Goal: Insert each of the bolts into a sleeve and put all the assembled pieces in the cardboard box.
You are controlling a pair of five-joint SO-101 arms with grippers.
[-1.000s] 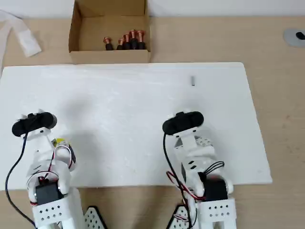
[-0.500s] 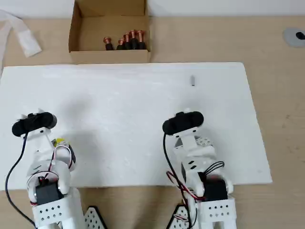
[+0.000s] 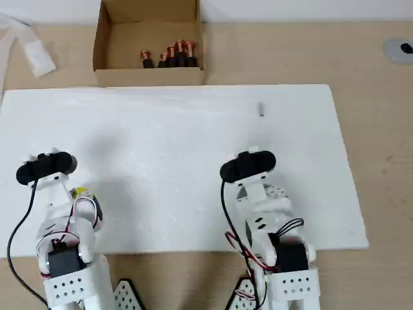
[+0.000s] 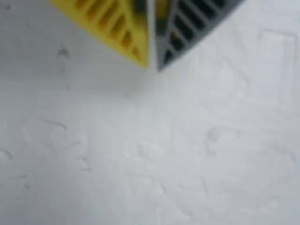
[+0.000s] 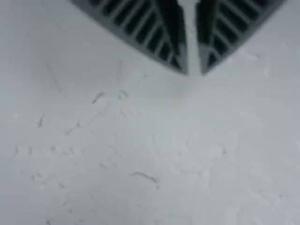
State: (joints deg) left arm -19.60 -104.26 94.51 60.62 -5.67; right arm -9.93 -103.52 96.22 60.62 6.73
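Observation:
Several assembled pieces [image 3: 171,55], copper-coloured bolts in dark sleeves, lie together inside the cardboard box [image 3: 101,48] at the back left of the table. One small grey bolt [image 3: 261,110] lies alone on the white foam mat [image 3: 161,161], far right of the box. My left gripper [image 4: 152,65] hangs just over bare mat at the front left, its yellow and grey fingers shut with nothing between them. My right gripper [image 5: 192,70] points down at bare mat near the front middle, its grey fingers nearly together and holding nothing. Both arms sit folded back near the table's front edge.
A white strip of packaging [image 3: 29,48] lies on the wooden table [image 3: 374,129] left of the box. A grey round disc [image 3: 400,50] sits at the far right edge. The mat spans most of the table between the arms and the box.

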